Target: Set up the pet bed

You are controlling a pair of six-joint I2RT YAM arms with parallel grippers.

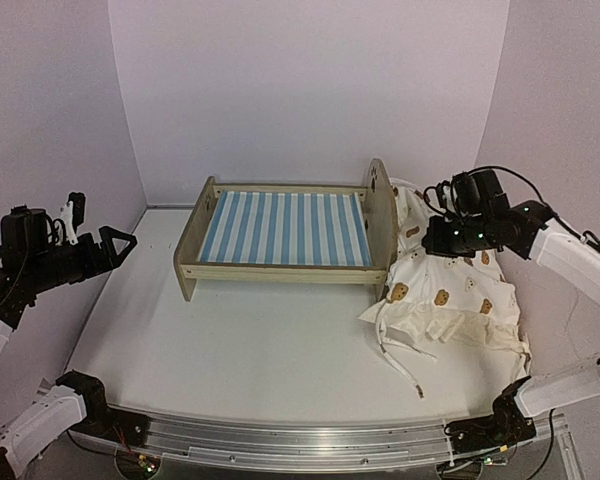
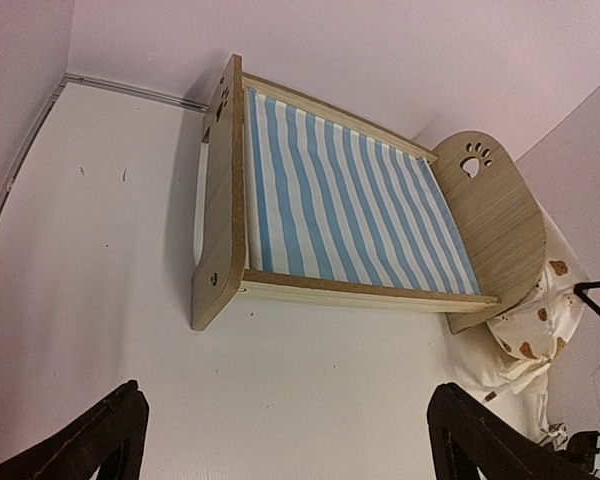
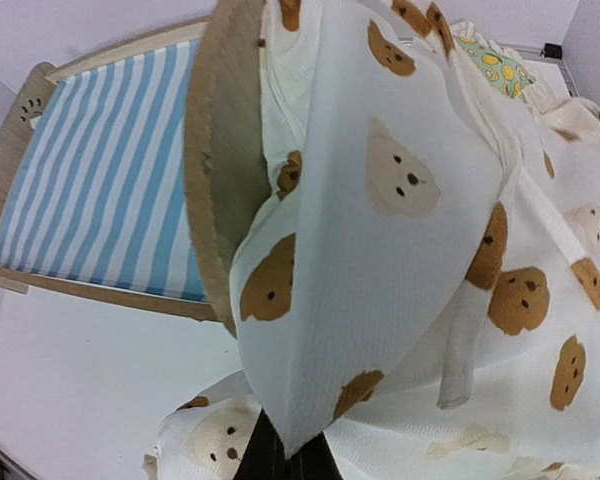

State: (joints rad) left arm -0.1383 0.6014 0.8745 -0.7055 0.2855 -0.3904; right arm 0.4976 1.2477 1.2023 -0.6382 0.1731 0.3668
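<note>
The pet bed [image 1: 280, 228] is a light-wood frame with two arched end boards and a blue-and-white striped base, and it stands in the middle of the table. Against its right end board lies the cream bear-print cloth [image 1: 450, 290]. My right gripper [image 1: 432, 238] is shut on a fold of that cloth [image 3: 380, 250], and the fabric rises from my right gripper [image 3: 285, 462] and hides the fingertips. The bed's end board [image 3: 215, 150] is just behind the fold. My left gripper [image 1: 120, 243] hangs open at the far left, with bare table between its fingers [image 2: 110, 430] and the bed [image 2: 360, 210] ahead.
A lemon-print pillow [image 3: 495, 65] lies behind the cloth near the back wall. The cloth's white ties [image 1: 400, 360] trail over the table toward the front edge. Walls close in on the left, back and right.
</note>
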